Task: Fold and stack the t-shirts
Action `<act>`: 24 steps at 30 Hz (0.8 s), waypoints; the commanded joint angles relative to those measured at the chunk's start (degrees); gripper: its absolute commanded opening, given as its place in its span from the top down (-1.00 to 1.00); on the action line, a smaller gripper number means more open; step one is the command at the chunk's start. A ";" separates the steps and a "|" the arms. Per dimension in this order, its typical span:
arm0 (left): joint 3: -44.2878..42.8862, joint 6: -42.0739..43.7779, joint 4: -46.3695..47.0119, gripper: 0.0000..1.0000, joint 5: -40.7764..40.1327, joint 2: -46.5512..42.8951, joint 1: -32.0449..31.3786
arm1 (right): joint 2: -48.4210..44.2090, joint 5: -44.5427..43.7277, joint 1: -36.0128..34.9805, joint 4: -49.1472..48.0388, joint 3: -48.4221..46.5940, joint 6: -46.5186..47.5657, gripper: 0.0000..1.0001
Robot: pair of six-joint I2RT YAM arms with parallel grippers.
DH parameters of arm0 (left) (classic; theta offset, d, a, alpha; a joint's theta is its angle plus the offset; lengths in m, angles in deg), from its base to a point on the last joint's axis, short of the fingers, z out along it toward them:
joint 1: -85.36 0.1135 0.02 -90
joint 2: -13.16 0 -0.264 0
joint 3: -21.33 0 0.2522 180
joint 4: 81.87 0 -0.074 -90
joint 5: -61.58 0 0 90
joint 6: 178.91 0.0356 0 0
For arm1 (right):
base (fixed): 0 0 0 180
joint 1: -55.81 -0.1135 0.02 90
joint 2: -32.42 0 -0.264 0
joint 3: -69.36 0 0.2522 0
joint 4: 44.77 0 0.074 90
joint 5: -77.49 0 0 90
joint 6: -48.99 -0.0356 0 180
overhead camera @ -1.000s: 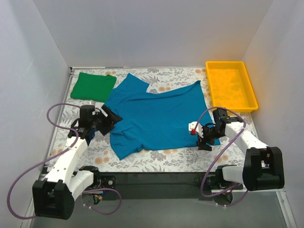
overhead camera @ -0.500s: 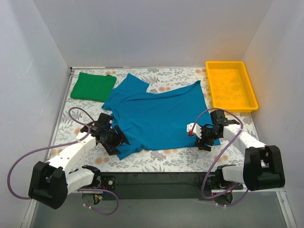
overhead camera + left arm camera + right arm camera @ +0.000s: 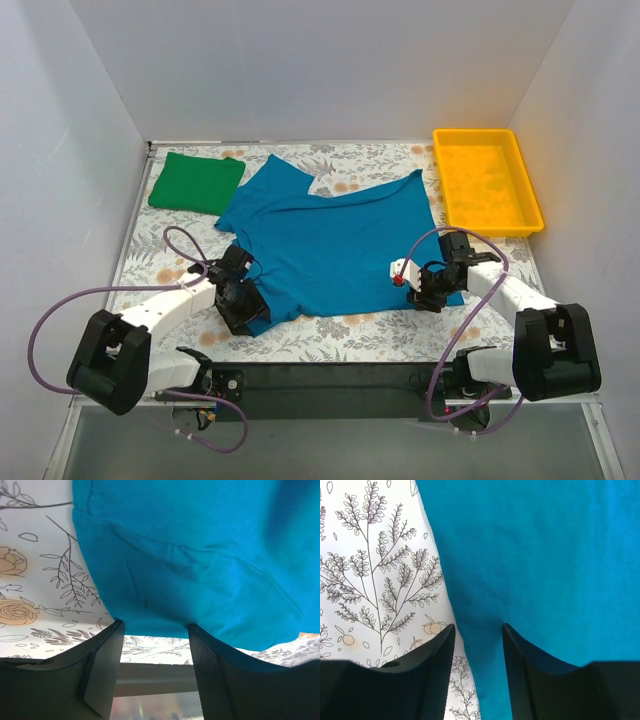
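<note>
A teal-blue t-shirt (image 3: 330,245) lies spread flat in the middle of the floral table. The green t-shirt (image 3: 197,182) rests folded at the back left. My left gripper (image 3: 243,300) is down at the teal shirt's near-left corner. In the left wrist view the left gripper (image 3: 156,626) is open, and the teal hem (image 3: 165,580) reaches just to its fingertips. My right gripper (image 3: 430,290) sits at the shirt's near-right edge. The right wrist view shows the right gripper (image 3: 478,626) open, straddling the cloth's edge (image 3: 485,670), one finger over bare table, the other over teal cloth (image 3: 545,555).
An empty yellow tray (image 3: 445,195) stands at the back right. White walls close in the table on three sides. The table's dark front edge (image 3: 155,677) lies just beyond the left gripper's fingers. Purple cables loop beside both arms.
My left gripper has swung from the shirt's left side round to its near-left corner. The right gripper has stayed at the near-right hem. The shirts have not moved.
</note>
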 commanded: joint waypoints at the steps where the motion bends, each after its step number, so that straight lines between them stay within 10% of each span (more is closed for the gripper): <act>1: -1.19 2.00 0.35 -0.05 -3.31 1.98 -1.18 | 0.49 -5.27 -0.20 -3.30 3.36 1.95 0.04; 13: -0.58 4.73 0.96 0.96 -0.06 5.85 -3.47 | 1.37 -7.29 -0.20 1.78 2.58 2.91 0.78; 24: -1.46 4.38 -8.51 1.00 4.69 -4.68 -3.38 | -12.07 -12.83 -0.20 9.43 6.97 12.48 0.97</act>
